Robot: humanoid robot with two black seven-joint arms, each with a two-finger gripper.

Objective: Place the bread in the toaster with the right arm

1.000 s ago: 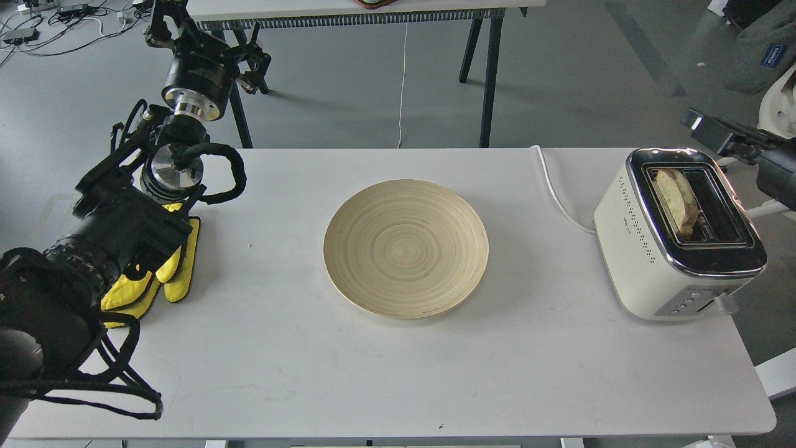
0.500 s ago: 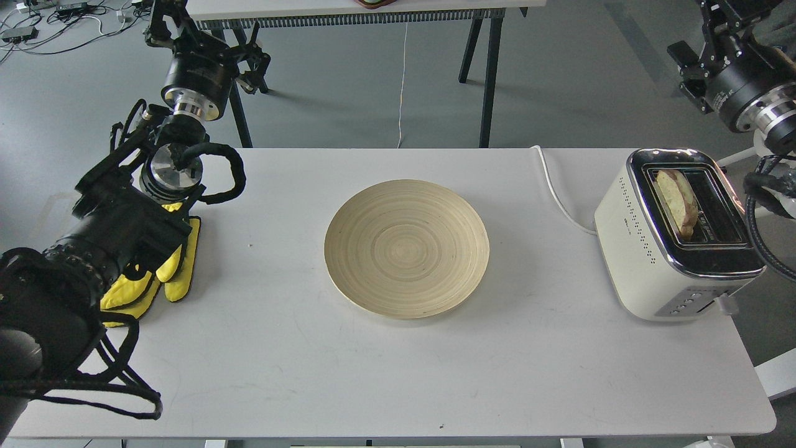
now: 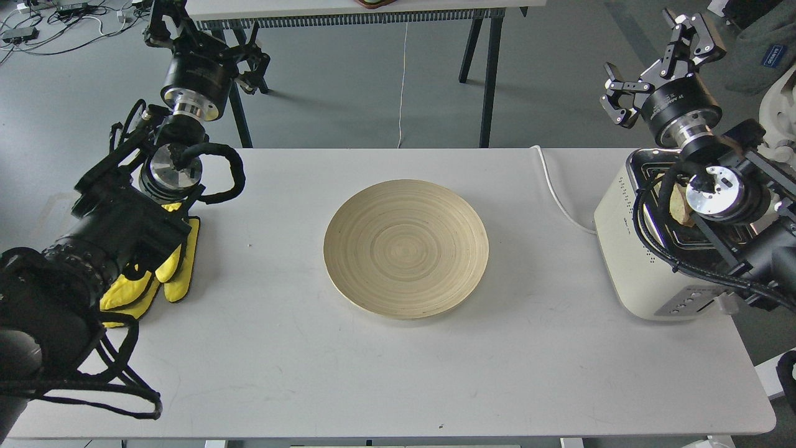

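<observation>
The cream-white toaster [image 3: 625,249] stands at the table's right end. The bread [image 3: 680,208] sits upright in its left slot; only a small piece shows behind my right arm. My right arm lies across the toaster's chrome top. My right gripper [image 3: 660,67] is open and empty, held above and beyond the toaster, past the table's far edge. My left gripper [image 3: 206,45] is open and empty at the far left, beyond the table's back edge.
An empty round bamboo plate [image 3: 405,249] lies mid-table. A yellow cloth [image 3: 177,270] lies under my left arm at the left. The toaster's white cord [image 3: 555,190] runs over the back edge. Another table's black legs [image 3: 490,81] stand behind.
My right arm has swung in from the right edge and now lies over the toaster, hiding most of the bread. Its gripper now shows open. The left arm, plate and toaster have not moved.
</observation>
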